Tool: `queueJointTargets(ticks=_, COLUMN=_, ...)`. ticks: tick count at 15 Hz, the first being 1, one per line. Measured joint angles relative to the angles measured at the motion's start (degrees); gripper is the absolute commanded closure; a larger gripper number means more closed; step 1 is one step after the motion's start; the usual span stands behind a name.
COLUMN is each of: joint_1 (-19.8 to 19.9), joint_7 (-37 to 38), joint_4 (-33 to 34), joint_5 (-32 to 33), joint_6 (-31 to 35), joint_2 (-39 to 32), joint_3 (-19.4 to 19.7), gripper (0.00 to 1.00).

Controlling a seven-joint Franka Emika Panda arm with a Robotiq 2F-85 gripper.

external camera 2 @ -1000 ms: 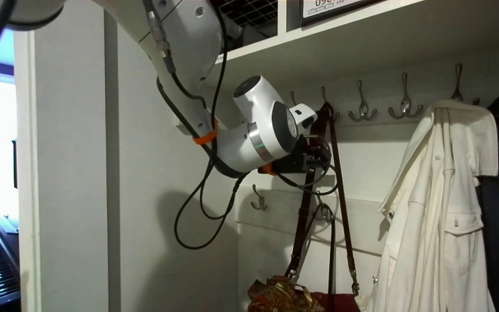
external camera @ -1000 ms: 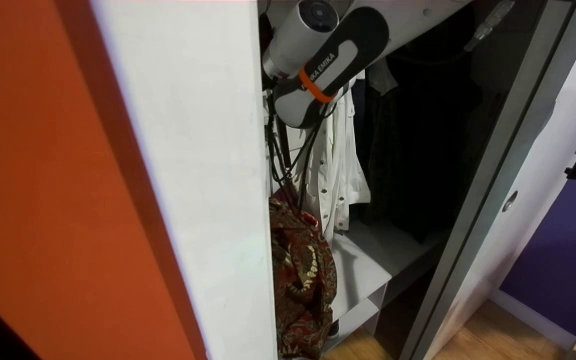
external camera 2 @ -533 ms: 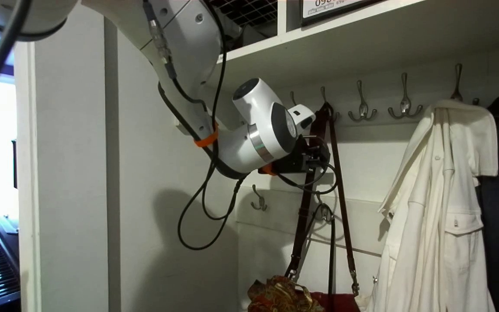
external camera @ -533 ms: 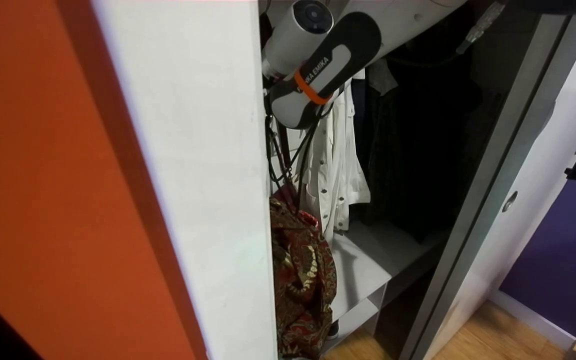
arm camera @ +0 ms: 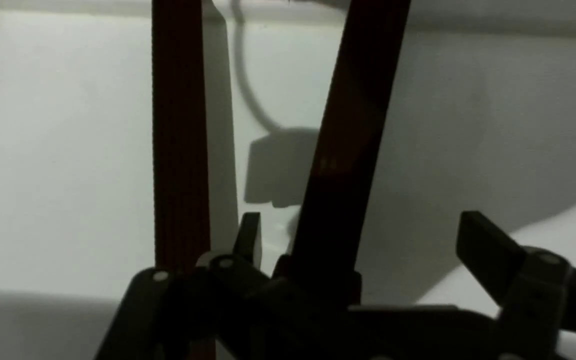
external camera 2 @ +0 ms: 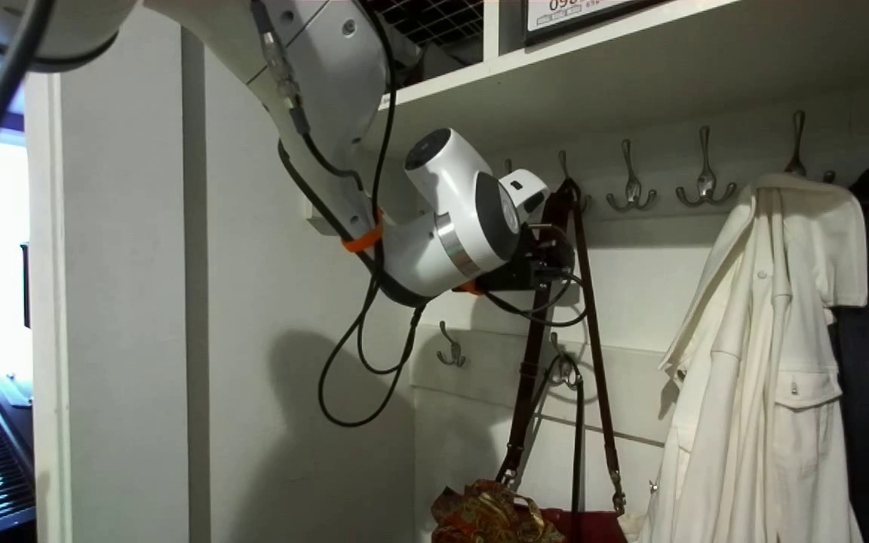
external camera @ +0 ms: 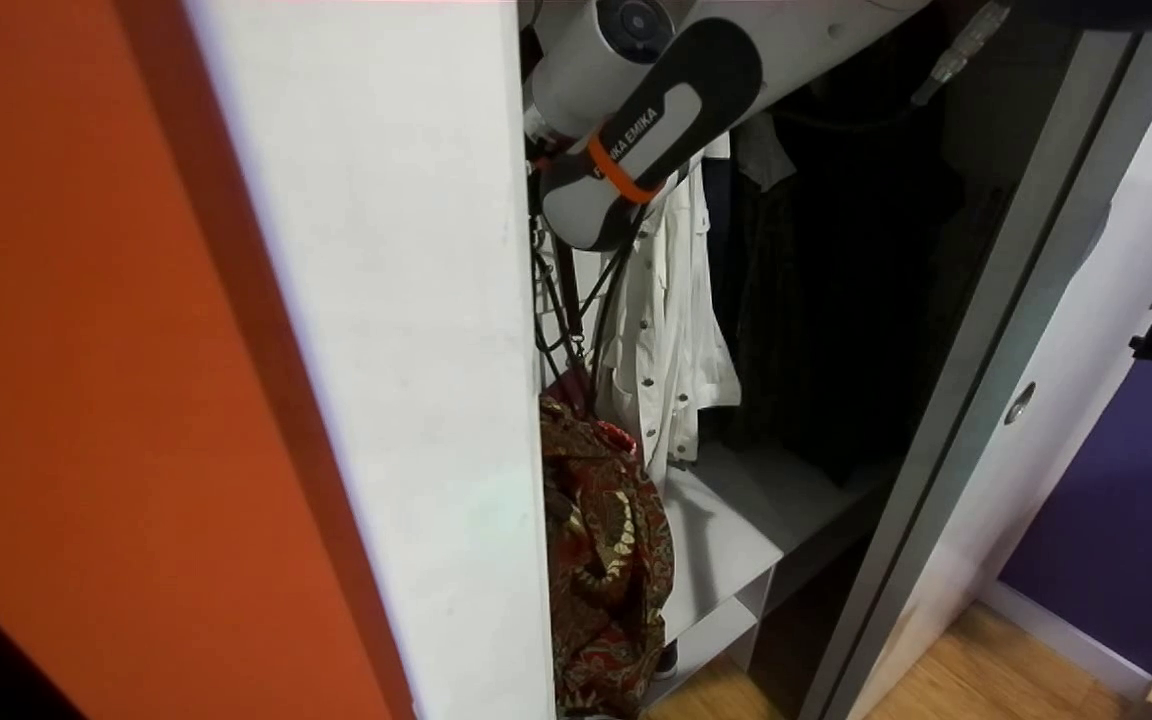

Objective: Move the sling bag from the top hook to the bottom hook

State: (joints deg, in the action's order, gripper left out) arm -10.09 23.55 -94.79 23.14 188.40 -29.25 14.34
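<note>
The sling bag, a patterned brown, red and tan pouch, hangs low in both exterior views (external camera: pixel 606 560) (external camera 2: pixel 491 516). A wide dark red-brown strap (external camera 2: pixel 597 362) hangs from the top hook (external camera 2: pixel 563 162). A thin black strap (external camera 2: pixel 578 437) loops over the bottom hook (external camera 2: pixel 564 366); which strap belongs to the pouch I cannot tell. In the wrist view my gripper (arm camera: pixel 361 232) is open. One strap length (arm camera: pixel 340 150) passes between its fingers, nearer the left one; the other length (arm camera: pixel 180 150) is outside, left. The fingers are hidden in both exterior views.
A red bag (external camera 2: pixel 593 526) hangs beside the pouch. A white jacket (external camera 2: pixel 759 362) hangs to the right in an exterior view. A shelf (external camera 2: pixel 631 83) runs above the hooks. A side wall (external camera 2: pixel 291 302) stands near the arm, and the arm's cable (external camera 2: pixel 321 392) hangs in a loop.
My wrist and gripper have risen slightly over the last half second, and the hanging cable loop has shifted a little right. The straps and bags have not visibly moved.
</note>
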Motion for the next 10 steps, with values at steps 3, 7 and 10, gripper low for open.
queueJointTargets(ticks=3, joint_1=0.0, joint_7=0.0, joint_4=0.7, joint_5=0.0, joint_6=1.3, joint_2=-0.1, joint_3=0.2, gripper=0.36)
queueJointTargets(ticks=7, joint_1=0.0, joint_7=0.0, joint_4=1.1, joint_5=0.0, joint_6=2.8, joint_2=-0.1, joint_3=1.6, gripper=0.67)
queueJointTargets(ticks=10, joint_1=0.0, joint_7=0.0, joint_4=1.3, joint_5=0.0, joint_6=3.7, joint_2=-0.2, joint_3=2.6, gripper=0.86)
